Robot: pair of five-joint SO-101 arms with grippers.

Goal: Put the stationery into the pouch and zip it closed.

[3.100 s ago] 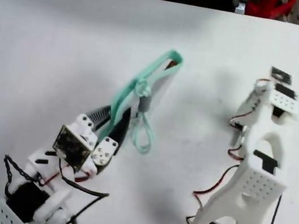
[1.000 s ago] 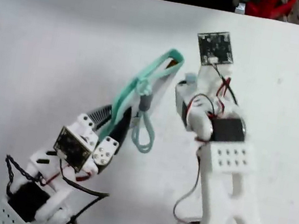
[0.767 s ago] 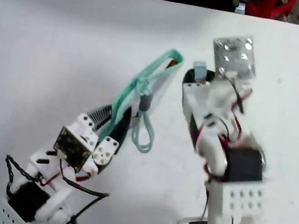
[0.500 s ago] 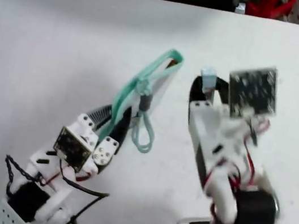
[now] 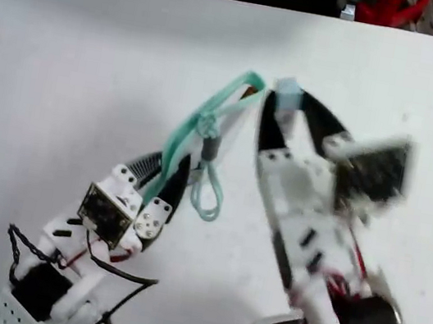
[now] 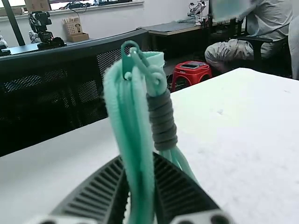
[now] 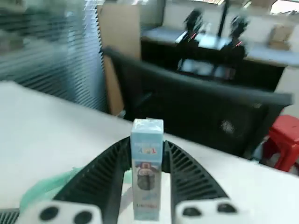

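pouch (image 5: pixel 206 123) stands on edge mid-frame in the high view, running up toward upper centre, wrist loop (image 5: pixel 209 187) just right of its lower half. left gripper (image 5: pixel 162 178) has its fingers clamped on the pouch's lower end. small blue box (image 5: pixel 287 96) sits at upper centre, just right of the pouch's top end, can't tell if touching. right gripper (image 5: pixel 288 101) fingers pinch the box, upright between them. white table (image 5: pixel 67 62) underneath

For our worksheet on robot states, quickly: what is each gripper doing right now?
Left gripper: closed on the edge of the teal pouch.
Right gripper: closed on a small blue box.
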